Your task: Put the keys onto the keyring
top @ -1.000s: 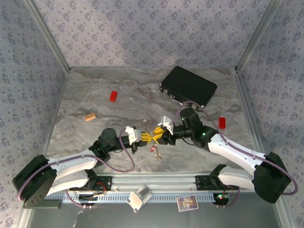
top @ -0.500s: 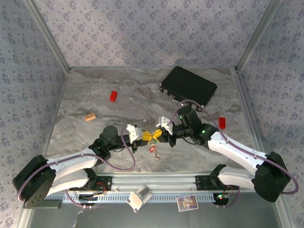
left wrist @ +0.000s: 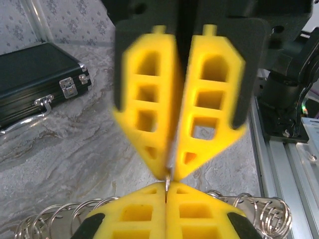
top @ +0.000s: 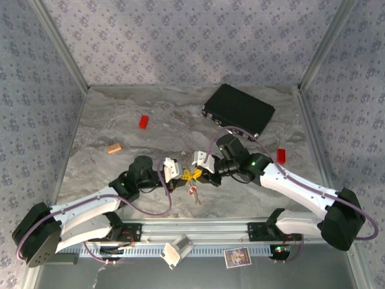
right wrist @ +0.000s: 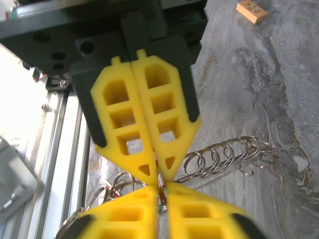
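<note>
Top external view, left hand (top: 185, 175) and right hand (top: 198, 174) tip-to-tip, each pinching the keyring (right wrist: 224, 154).

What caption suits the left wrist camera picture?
Left fingers and right fingers meet tip to tip, pinching a thin metal piece; keyring trails beside, black case behind.

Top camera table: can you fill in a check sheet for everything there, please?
surface: table, grey marble pattern
job's things: keyring, a chain of silvery rings, at the gripper tips; keys just on their near side
clutter: black case, red block, second red block, tan block
grippers: left gripper shut on keyring; right gripper tip to tip with it, grip unclear
cables: purple cable looping off each arm
surroundings: patterned walls
</note>
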Controlling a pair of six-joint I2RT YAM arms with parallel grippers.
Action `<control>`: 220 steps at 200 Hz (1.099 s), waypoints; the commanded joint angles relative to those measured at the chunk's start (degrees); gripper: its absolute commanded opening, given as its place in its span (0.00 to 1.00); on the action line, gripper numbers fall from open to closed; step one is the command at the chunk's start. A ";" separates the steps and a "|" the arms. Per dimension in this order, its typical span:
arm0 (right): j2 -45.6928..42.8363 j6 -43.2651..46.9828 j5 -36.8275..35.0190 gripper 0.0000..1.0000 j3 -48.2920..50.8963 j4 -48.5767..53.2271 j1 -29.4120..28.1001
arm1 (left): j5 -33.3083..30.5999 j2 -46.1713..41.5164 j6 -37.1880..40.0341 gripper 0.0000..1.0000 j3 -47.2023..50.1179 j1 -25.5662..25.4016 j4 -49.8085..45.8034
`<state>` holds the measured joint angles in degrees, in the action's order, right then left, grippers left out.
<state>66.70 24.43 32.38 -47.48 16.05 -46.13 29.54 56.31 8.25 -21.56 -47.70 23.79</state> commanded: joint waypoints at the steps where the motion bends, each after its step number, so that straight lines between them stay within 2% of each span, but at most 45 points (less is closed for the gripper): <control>1: -4.34 -4.22 4.07 0.32 4.50 -9.52 1.92 | 0.60 -1.95 -3.15 0.00 1.62 -0.17 7.97; 31: -5.67 -9.12 6.46 0.35 10.05 -17.83 2.45 | 0.62 -2.36 -5.84 0.00 3.87 -0.09 14.57; 98: -4.38 -11.22 6.61 0.33 12.11 -23.21 2.36 | 3.24 -1.36 -7.28 0.00 4.43 -0.09 17.89; 157: -3.92 -10.85 8.12 0.13 11.57 -22.77 2.31 | 3.63 -1.20 -7.29 0.00 4.51 -0.05 18.14; 167: -4.02 -10.47 7.77 0.17 11.15 -21.71 2.36 | 3.07 -1.27 -6.90 0.00 4.49 -0.10 17.52; 183: -5.08 -9.56 5.85 0.33 11.25 -20.16 2.61 | 2.44 -2.13 -6.08 0.00 4.36 -0.09 16.06; 220: -9.31 -9.55 3.14 0.41 14.08 -20.30 4.35 | 2.97 -4.69 -4.61 0.00 3.81 0.08 12.51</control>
<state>60.47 14.59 37.23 -34.89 -4.80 -42.74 30.85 54.00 2.31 -17.08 -47.62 35.90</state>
